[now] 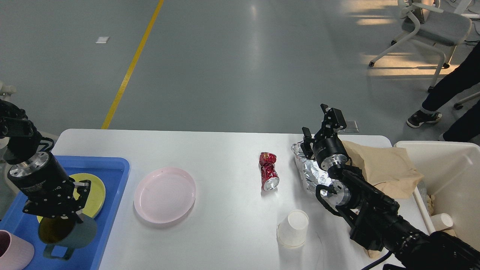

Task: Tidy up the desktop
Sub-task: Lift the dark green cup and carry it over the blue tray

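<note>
The white desktop (225, 150) fills the lower view. My left gripper (62, 217) is shut on the rim of a grey-green mug (67, 234) and holds it over the blue tray (108, 165), in front of a yellow plate (93, 189). My right gripper (317, 125) is open and empty, raised above crumpled foil (309, 174) at the right. A pink plate (165, 195), a crushed red can (269, 170) and a white paper cup (294, 228) lie on the desktop.
A brown paper bag (378, 168) lies behind my right arm. A cream-white bin (450, 165) with paper cups in it stands at the right edge. A pink cup (13, 255) sits in the tray's near corner. A chair and a person's legs are on the floor beyond.
</note>
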